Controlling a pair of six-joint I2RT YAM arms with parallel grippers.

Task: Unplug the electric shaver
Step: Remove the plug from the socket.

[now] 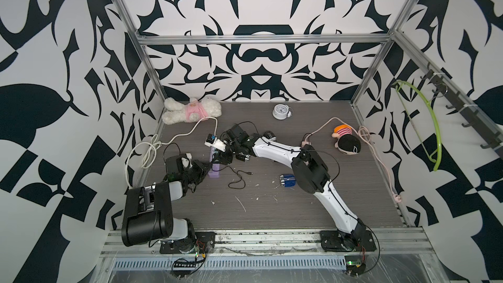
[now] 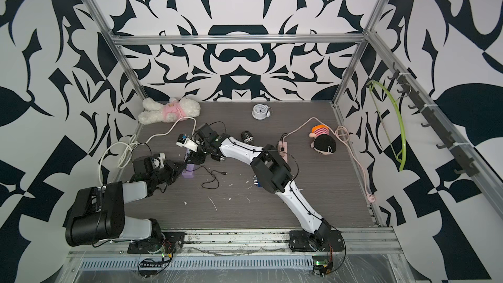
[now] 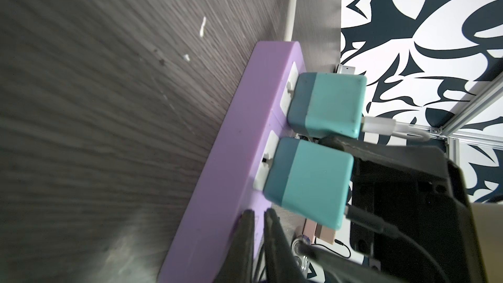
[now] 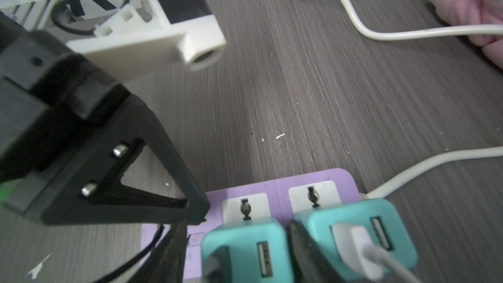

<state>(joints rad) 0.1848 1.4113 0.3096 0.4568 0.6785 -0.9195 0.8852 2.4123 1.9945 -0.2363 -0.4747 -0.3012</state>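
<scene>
A purple power strip (image 1: 214, 172) lies flat on the grey table (image 1: 272, 208), left of centre in both top views. Its long axis runs up and down the frame. Two teal chargers stand side by side in its sockets, prongs down.

The white-corded charger (image 3: 326, 104) sits toward the end where the strip's own white lead leaves. The black-corded charger (image 3: 307, 181) sits next to it, toward the free end. I take this one for the shaver's plug, though its black cable (image 3: 377, 225) seems to trail to a loose end on the table. A dark ribbed object (image 1: 270, 135) higher in the frame, behind the right forearm, may be the shaver itself, but it is too small to be sure.

The right gripper (image 4: 236, 243) reaches in from the right of the frame and hangs over the black-corded charger. Its jaws are partly open and straddle the charger. One finger (image 4: 302, 251) is down in the gap between the two chargers. The other stands off the far side, with a sliver of purple showing, so it does not look pinched yet.

The left gripper (image 3: 257, 213), coming from the lower left, is all but closed on nothing. Its tips press on the strip's free end, just beside that charger.

The pull ahead likely goes straight up off the strip's face, across its long axis. The right arm is the better placed for it.
</scene>
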